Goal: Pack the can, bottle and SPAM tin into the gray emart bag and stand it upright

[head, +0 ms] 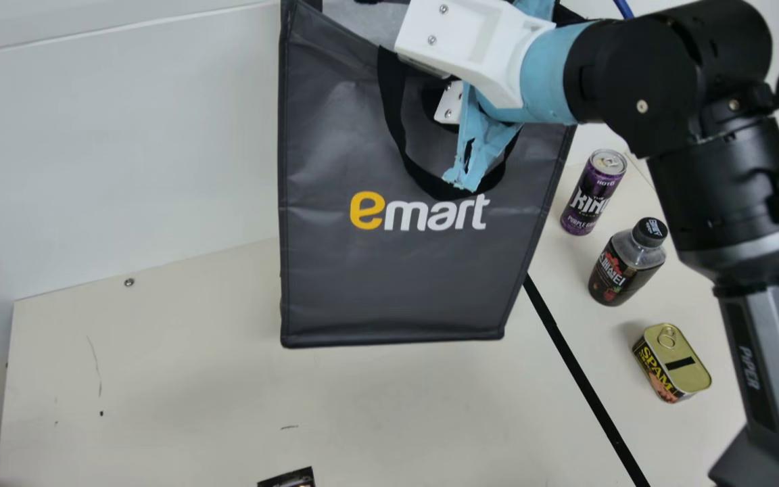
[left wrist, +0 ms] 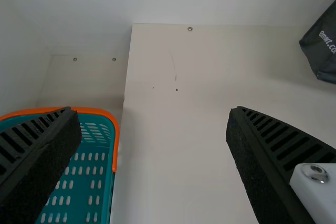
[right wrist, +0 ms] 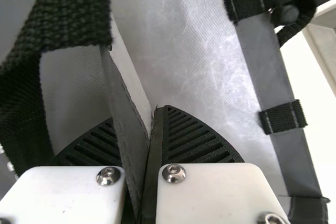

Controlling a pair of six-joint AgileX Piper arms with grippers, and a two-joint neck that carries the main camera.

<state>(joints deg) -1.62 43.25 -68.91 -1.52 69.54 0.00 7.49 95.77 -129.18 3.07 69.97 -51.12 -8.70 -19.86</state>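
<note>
The gray emart bag (head: 389, 277) hangs in the middle of the main view, its bottom edge low over the table. My right gripper (head: 440, 101), in front of the bag's handle, is at its upper part. In the right wrist view my right gripper (right wrist: 152, 114) is shut on the bag's rim (right wrist: 126, 108), which runs between the two fingers. Right of the bag stand the purple can (head: 592, 193) and the dark bottle (head: 627, 262), with the SPAM tin (head: 671, 363) nearer the front. In the left wrist view my left gripper (left wrist: 155, 129) is open, its fingers wide apart.
A teal basket with an orange rim (left wrist: 116, 145) stands beside the table (left wrist: 173, 145). A black line (head: 579, 372) crosses the tabletop between the bag and the SPAM tin. A small dark printed item (head: 288, 479) lies at the main view's bottom edge. A white wall rises behind.
</note>
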